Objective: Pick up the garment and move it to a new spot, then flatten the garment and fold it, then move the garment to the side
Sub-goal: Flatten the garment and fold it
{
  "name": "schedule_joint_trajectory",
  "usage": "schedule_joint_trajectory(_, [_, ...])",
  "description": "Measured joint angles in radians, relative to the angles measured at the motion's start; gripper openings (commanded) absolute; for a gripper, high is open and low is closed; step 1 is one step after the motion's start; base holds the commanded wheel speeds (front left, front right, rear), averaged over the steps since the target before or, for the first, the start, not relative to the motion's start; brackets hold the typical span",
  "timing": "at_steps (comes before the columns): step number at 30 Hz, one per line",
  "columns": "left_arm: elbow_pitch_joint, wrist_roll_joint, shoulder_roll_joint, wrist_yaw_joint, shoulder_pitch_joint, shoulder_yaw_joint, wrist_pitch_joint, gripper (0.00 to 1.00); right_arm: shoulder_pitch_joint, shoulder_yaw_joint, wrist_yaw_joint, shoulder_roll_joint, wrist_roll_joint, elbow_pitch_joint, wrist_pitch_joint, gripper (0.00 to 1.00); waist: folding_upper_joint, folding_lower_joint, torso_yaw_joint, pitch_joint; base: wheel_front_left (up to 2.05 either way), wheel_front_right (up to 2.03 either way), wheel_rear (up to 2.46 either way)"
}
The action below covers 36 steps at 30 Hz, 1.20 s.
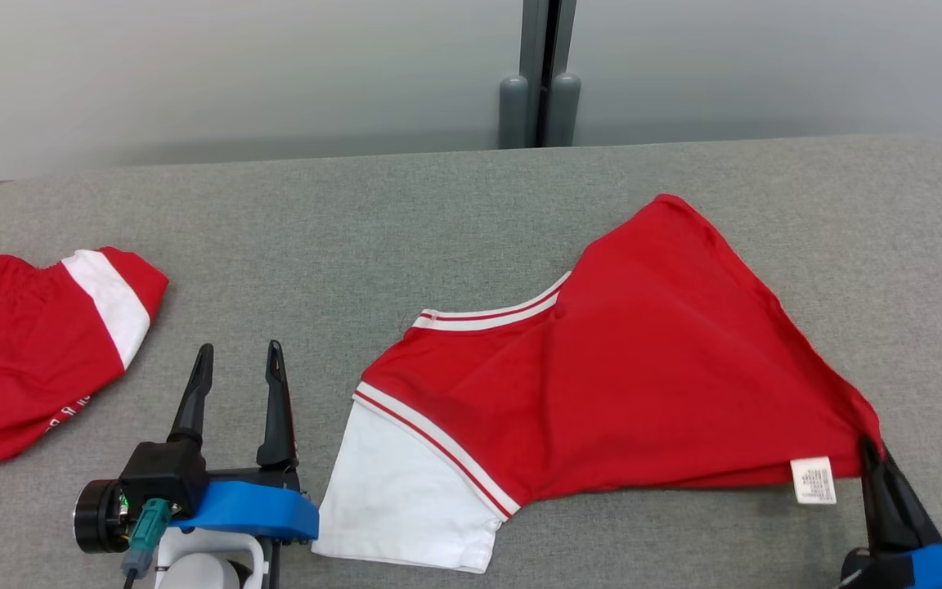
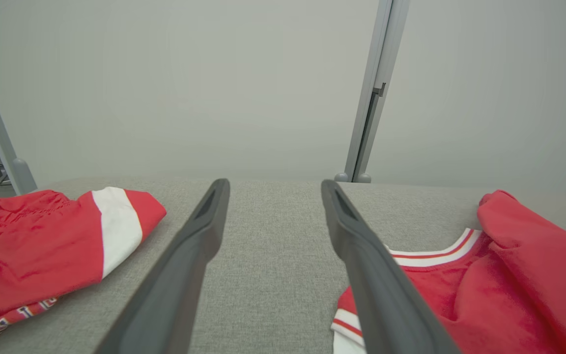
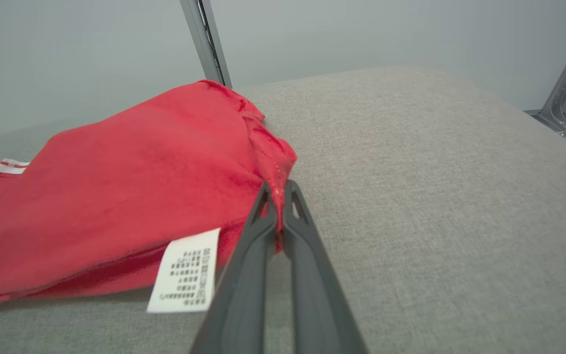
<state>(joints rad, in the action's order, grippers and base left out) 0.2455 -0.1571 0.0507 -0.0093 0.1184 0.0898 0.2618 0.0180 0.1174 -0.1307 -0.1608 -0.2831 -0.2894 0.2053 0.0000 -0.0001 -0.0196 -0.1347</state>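
- Nearest, at the lower right: right gripper [image 1: 870, 446], fingers pinched tight on the near right corner of the red shirt [image 1: 643, 368], with red cloth caught between the tips.
- Along the right wrist view, same pinch [image 3: 278, 189]: hem bunched up just past the fingertips, the rest of the shirt [image 3: 116, 187] sloping away to the left and far side.
- Just left of that grip: white care label [image 1: 813, 480], hanging off the shirt's near edge, print too small to read [image 3: 184, 270].
- At the lower left: left gripper [image 1: 240, 348], fingers spread wide, nothing between them, pointing toward the far side over bare tabletop [image 2: 274, 183].
- Centre to right of the grey fabric-covered table [image 1: 438, 213]: the shirt, spread loosely and not flat, its far corner peaked toward the far right.
- Near left end of the shirt: white sleeve [image 1: 405, 491] edged with red and white stripes, lying just right of the left gripper and apart from it.
- Above the sleeve: white collar trim [image 1: 491, 315] with a thin red line, facing the table's middle [image 2: 435, 250].
- Far left, well apart from the shirt: second red garment [image 1: 21, 352] with a white band and some white lettering, crumpled at the table's edge [image 2: 32, 246].
- Behind the table: pale wall and grey upright post [image 1: 539, 74].
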Motion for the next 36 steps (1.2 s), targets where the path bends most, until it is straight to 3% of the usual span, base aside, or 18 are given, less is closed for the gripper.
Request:
schedule_joint_trajectory(6, [0.002,0.000,0.000,-0.002,-0.004,-0.005,0.000,1.00,-0.164,0.044,0.000,0.068,0.007,0.136,-0.100,0.00,0.0000,0.0000,-0.011,0.000,0.00,0.00,0.00])
schedule_joint_trajectory(8, [0.002,0.000,0.000,-0.002,-0.005,-0.006,0.000,1.00,-0.173,0.047,0.000,0.075,0.015,0.160,-0.108,0.89,0.0000,0.0000,-0.013,0.001,0.00,0.00,0.00])
schedule_joint_trajectory(9, [0.005,0.000,0.000,-0.005,-0.005,-0.006,0.000,1.00,-0.172,0.048,0.000,0.078,0.020,0.176,-0.107,1.00,0.0000,0.0000,-0.014,0.001,0.00,0.00,0.00])
schedule_joint_trajectory(23, [0.009,0.010,0.000,-0.018,-0.006,-0.018,0.000,1.00,-0.062,0.022,0.000,0.092,0.105,0.336,-0.024,1.00,0.0000,0.0000,0.008,0.020,0.00,0.00,0.00])
schedule_joint_trajectory(36, [0.007,0.018,0.000,-0.018,-0.012,-0.025,0.000,1.00,-0.004,-0.029,0.000,0.108,0.159,0.276,0.009,1.00,0.0000,0.0001,0.027,0.020,0.00,0.00,0.00])
